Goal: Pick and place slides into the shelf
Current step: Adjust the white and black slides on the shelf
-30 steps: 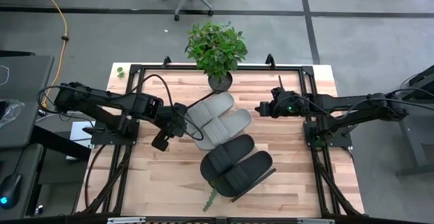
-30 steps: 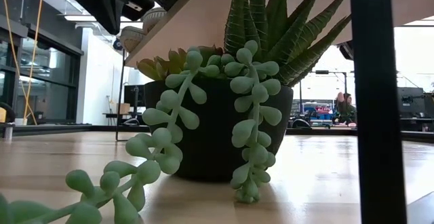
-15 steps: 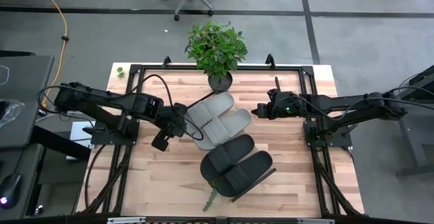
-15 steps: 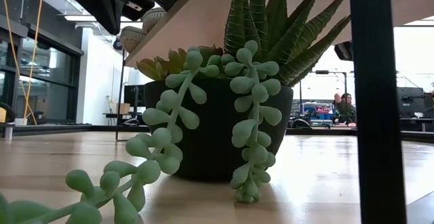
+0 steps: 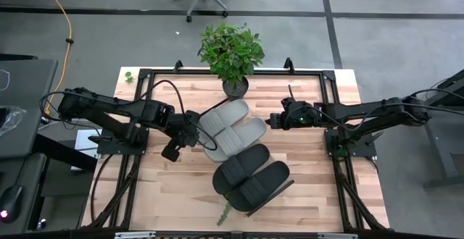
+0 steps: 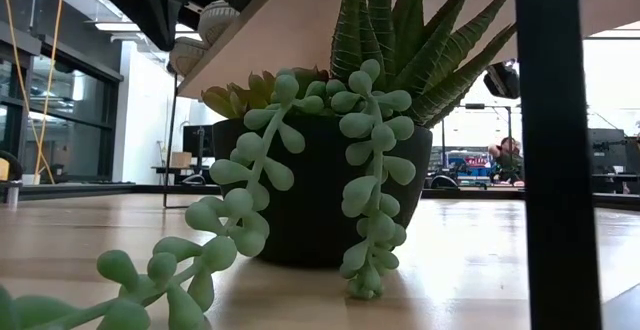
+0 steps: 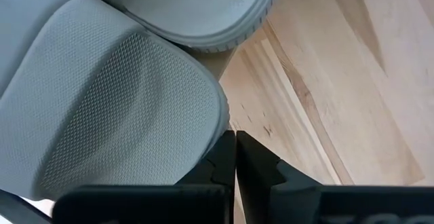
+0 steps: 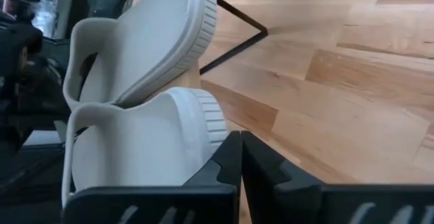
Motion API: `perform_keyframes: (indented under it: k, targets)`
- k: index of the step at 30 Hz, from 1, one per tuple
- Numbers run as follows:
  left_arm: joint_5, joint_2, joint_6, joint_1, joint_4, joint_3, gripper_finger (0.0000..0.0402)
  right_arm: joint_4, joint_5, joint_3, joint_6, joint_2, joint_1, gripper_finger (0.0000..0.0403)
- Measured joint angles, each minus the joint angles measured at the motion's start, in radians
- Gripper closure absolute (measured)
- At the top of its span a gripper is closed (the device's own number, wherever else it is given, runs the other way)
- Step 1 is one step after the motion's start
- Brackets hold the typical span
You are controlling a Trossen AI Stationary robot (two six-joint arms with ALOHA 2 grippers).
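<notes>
Two light grey slides point(image 5: 233, 127) and two black slides point(image 5: 250, 174) lie side by side on the shelf point(image 5: 280, 190), a light board with a dark frame edge that sits slantwise on the table. My left gripper point(image 5: 193, 128) is shut at the grey slides' strap end. My right gripper point(image 5: 272, 121) is shut at their heel end. The left wrist view shows a grey meshed strap point(image 7: 129, 102) beside the left gripper point(image 7: 235, 146). The right wrist view shows both grey slides point(image 8: 149, 108) ahead of the right gripper point(image 8: 239, 146). My left gripper has its shut fingertips against the edge of a grey slide's strap point(image 7: 218, 119), coming steeply down from the table's left. The slide lies on the shelf. My right gripper has its shut fingertips against the ribbed heel point(image 8: 211, 125) of the nearer grey slide, slanting down from the table's right.
A leafy potted plant point(image 5: 230, 51) stands at the table's far edge, just behind the grey slides. A succulent pot with trailing beads point(image 6: 320, 190) sits near the near edge, under the shelf's end. Bare tabletop point(image 5: 319, 174) lies to the right of the black slides.
My right gripper has moved toward the table's left and a little nearer, up to the grey slide's heel. The shelf with the slides has shifted slightly toward the left. My left gripper has kept still.
</notes>
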Motion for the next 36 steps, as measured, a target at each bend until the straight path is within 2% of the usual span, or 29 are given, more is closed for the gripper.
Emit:
perform_keyframes:
  k: [9, 21, 25, 27, 32, 36]
  targets:
    - [-0.041, 0.000, 0.007, 0.000, -0.016, 0.000, 0.0399, -0.117, 0.084, 0.000, 0.026, -0.014, 0.000, 0.0403]
    - [-0.093, 0.000, -0.043, 0.001, -0.110, 0.018, 0.0399, -0.155, 0.088, 0.000, 0.016, -0.079, 0.000, 0.0403]
    - [-0.104, 0.000, -0.064, 0.001, -0.156, 0.056, 0.0399, -0.157, 0.054, 0.000, 0.000, -0.108, 0.000, 0.0403]
    - [-0.070, 0.000, -0.061, 0.001, -0.188, 0.082, 0.0399, -0.156, 0.029, 0.000, 0.000, -0.121, 0.001, 0.0403]
    - [0.116, 0.000, -0.075, -0.007, -0.222, 0.112, 0.0399, -0.161, -0.007, 0.000, 0.000, -0.135, 0.025, 0.0403]
    - [0.154, 0.000, -0.139, -0.066, -0.159, 0.113, 0.0400, -0.179, -0.006, 0.000, 0.012, -0.131, 0.061, 0.0403]
